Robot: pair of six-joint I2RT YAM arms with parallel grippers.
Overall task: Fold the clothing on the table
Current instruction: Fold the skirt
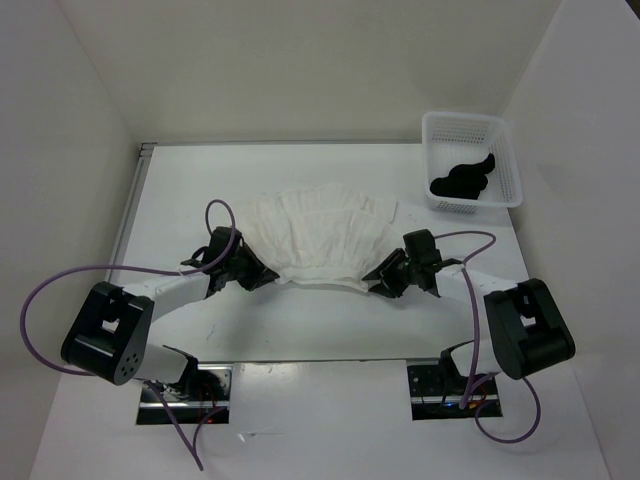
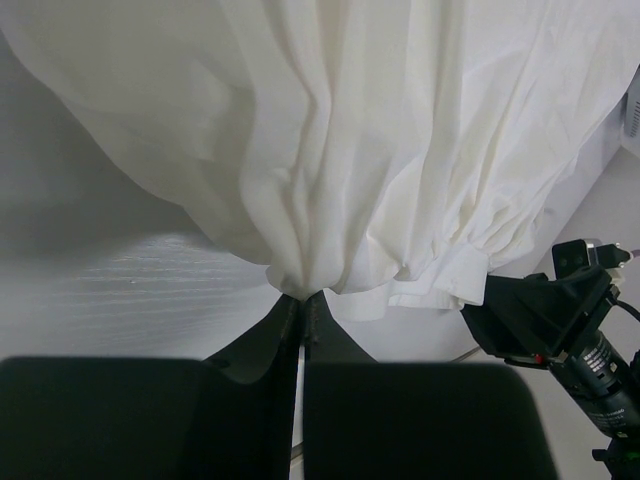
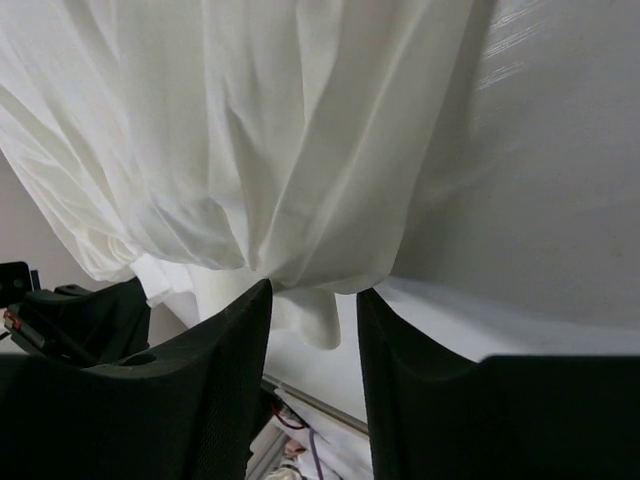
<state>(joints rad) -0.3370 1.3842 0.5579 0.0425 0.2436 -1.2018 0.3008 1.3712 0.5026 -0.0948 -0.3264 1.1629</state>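
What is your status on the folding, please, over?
Left gripper shut on near edge of the clothing. Right gripper open, jaws either side of that edge. Nothing in the way; basket sits clear, far right.

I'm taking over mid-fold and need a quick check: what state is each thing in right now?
Clothing: wrinkled, its near edge lifted off the table.
Left gripper: shut on the clothing's near edge.
Right gripper: open, the clothing's edge hanging between its fingers.
Basket: upright, holding a black cloth.
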